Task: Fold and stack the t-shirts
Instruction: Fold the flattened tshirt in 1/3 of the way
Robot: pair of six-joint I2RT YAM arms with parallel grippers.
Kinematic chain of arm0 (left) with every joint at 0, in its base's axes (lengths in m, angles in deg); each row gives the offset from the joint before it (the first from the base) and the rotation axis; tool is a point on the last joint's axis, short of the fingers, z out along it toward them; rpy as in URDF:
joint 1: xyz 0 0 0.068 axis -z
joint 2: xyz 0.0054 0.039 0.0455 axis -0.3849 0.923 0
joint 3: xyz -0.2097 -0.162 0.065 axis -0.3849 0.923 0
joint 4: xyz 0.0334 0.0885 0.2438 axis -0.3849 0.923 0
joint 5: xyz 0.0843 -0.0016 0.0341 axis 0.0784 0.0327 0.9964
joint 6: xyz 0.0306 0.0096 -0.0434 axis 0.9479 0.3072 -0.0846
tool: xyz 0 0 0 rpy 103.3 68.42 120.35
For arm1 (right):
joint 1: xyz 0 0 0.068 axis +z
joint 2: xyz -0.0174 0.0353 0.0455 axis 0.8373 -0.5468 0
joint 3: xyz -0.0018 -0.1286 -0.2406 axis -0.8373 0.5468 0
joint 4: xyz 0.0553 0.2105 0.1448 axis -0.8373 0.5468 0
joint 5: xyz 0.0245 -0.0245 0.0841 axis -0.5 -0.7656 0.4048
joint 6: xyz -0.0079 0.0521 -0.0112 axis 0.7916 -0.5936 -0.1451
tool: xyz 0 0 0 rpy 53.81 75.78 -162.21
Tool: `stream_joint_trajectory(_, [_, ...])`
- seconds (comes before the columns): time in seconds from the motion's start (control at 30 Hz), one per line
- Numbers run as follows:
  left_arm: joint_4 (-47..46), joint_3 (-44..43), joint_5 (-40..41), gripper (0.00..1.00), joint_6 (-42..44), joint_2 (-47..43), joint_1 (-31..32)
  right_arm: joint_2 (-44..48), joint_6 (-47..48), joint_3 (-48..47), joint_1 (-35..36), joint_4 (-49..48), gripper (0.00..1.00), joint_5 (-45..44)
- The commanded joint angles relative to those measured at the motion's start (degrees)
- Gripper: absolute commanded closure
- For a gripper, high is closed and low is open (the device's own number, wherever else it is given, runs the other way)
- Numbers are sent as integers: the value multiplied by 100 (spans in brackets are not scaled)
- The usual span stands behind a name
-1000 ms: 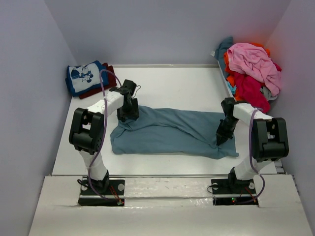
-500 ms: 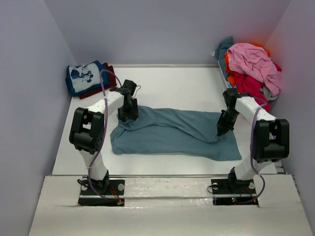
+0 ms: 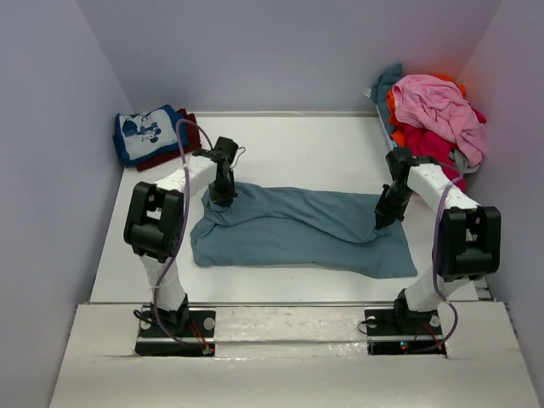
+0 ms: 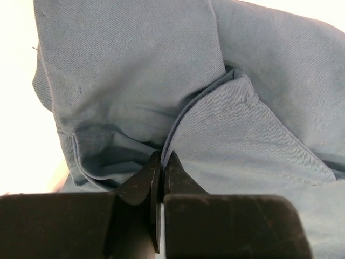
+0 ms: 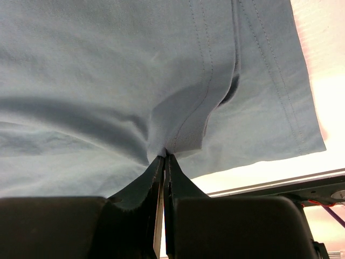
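Can't make out the jaws from the top view: tips of the left gripper [image 3: 226, 198] buried in a bunched ridge of the plain slate-blue t-shirt [image 3: 297, 229], tips of the right gripper [image 3: 382, 223] lost against the cloth nr the shirt's right end. Need the wrist cams for that. Left wrist view: black fingers [image 4: 141, 186] pressed tight together, pinching a thin folded edge right beside a stitched triangular flap. Right wrist view: fingers [image 5: 137, 189] clamped likewise on a small raised peak of fabric, next to a double-stitched hem.

Shirt itself spread long-ways, left to right, across the middle of the smooth white table [image 3: 297, 144], betw. both arms. Soft matte cloth w/ fine diagonal weave up close; rumpled and heaped at the left end, flatter toward the right, w/ a shallow crease across the middle.

Far-left corner: folded blue t-shirt with white cartoon print [image 3: 146, 134], neat rectangle, on top of a dark red t-shirt [image 3: 192, 134] (mostly covered, only a strip showing).

Far-right edge: loose heap, hard to separate. Pink t-shirt [image 3: 438, 102] draped on top, red t-shirt [image 3: 433, 153] under it, scraps of orange t-shirt [image 3: 393, 112] and teal t-shirt [image 3: 389, 81] peeking out behind. No telling how many more underneath.
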Motion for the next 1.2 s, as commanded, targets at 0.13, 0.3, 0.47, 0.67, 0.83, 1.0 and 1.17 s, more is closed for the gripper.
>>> stream_joint_trajectory(0.13, [150,-285,433,94,-63,-346,24,224,7,-57,13,82,93,-44])
stream_joint_trajectory(0.3, [98,-531,916,94,-89,-566,24,49,94,-706,13,205,93,-167])
stream_joint_trajectory(0.47, [194,-1111,1312,94,-80,-566,24,-382,174,-1725,13,354,93,-422])
stream_joint_trajectory(0.67, [238,-1717,1673,94,-10,-391,24,-935,217,-3007,13,372,93,-509])
stream_joint_trajectory(0.83, [229,-2375,1760,94,7,75,24,-1726,367,-3818,13,363,93,-580])
stream_joint_trajectory(1.0, [352,-3185,2005,94,87,593,24,-2218,411,-4635,13,320,93,-887])
stream_joint_trajectory(1.17, [484,-3879,2094,94,148,988,24,-2649,385,-5382,13,337,93,-1037])
